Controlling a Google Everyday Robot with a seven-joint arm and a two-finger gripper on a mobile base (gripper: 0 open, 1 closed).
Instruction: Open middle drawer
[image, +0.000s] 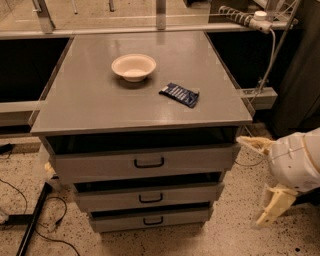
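At the far left, thin dark cables (18, 192) trail over the speckled floor (230, 240), and a black stand leg (32, 222) slants down beside the cabinet's left corner. The grey cabinet fills the middle of the view. Its flat tabletop (85, 105) carries a cream bowl (133, 66), upright and left of centre toward the back. A dark blue packet (179, 94) lies flat just to the bowl's right and a little nearer the front edge, apart from the bowl. Under the tabletop three grey drawers are stacked, each with a small black bar handle at the centre of its front. The top drawer (95, 165) has the widest front, and the bottom drawer (115, 221) has the narrowest. The middle drawer (110, 199) sits between them with a dark gap above its front, and nothing touches its handle (151, 198). To the right of the cabinet, the pincer (249, 182) hangs over the floor at about the height of the tabletop. It is near the cabinet's right side but well clear of every handle. Its two cream fingers (256, 144) are spread wide, one reaching toward the cabinet's upper right corner and the other pointing down at the floor, and they hold nothing. Behind them bulges the white arm body (295, 160). At the upper right a power strip (240, 16) rests on a rail, with a pale cable (267, 60) dropping from it.
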